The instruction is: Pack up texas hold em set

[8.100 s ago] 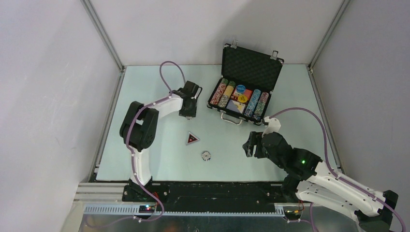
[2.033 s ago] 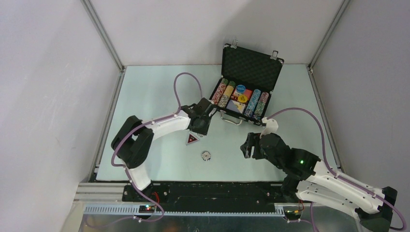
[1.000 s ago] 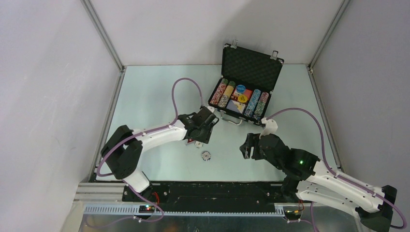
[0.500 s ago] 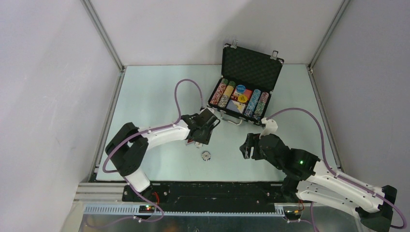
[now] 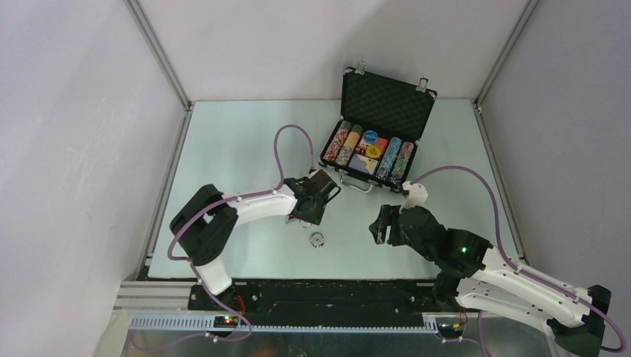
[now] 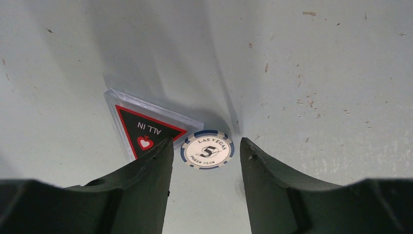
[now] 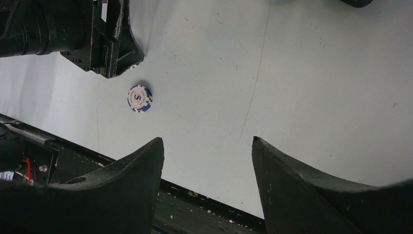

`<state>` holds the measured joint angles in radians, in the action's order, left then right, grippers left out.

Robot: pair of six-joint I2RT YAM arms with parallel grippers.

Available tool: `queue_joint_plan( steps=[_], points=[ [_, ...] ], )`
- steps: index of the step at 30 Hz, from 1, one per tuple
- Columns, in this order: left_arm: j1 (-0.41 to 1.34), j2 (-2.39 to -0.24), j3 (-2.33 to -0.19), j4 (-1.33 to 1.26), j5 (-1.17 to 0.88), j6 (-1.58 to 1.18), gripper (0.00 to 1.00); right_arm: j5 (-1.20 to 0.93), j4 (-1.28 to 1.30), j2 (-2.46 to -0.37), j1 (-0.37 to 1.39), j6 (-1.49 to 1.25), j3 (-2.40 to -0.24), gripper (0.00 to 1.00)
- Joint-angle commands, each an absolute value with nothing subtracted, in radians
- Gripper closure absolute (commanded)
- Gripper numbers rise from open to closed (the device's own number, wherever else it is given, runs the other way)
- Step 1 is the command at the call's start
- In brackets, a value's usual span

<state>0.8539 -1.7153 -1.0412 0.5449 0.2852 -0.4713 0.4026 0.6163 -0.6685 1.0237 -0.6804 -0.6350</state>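
Logged on pale, scuffed table (image 5: 238,141): flat triangular ALL IN plaque (image 6: 141,127), clear acrylic rim, black face edged red, lettering upside-down in left wrist view, one corner toward the camera. Just beside its right corner, round LAS VEGAS 5 chip (image 6: 207,150), white centre, blue-striped edge, lying flat. Left gripper (image 6: 205,142) spread wide, grasping nothing, one finger hiding the plaque's near corner. Right gripper (image 7: 207,146) likewise spread, unloaded, well apart. Black briefcase (image 5: 387,100) at far side, open, foam lid upright, long axis roughly left-right, handle toward the arms.
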Motion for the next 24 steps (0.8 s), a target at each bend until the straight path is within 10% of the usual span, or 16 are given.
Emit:
queue_joint_plan(
  steps=[1, 24],
  points=[
    [0.861, -1.718, -1.042, 0.536, 0.317, -0.488, 0.43, 0.426, 0.601, -0.661, 1.031, -0.690, -0.633, 0.30],
    [0.867, -1.744, -1.034, 0.536, 0.319, -0.488, 0.53, 0.431, 0.604, -0.656, 1.035, -0.698, -0.634, 0.30]
  ],
)
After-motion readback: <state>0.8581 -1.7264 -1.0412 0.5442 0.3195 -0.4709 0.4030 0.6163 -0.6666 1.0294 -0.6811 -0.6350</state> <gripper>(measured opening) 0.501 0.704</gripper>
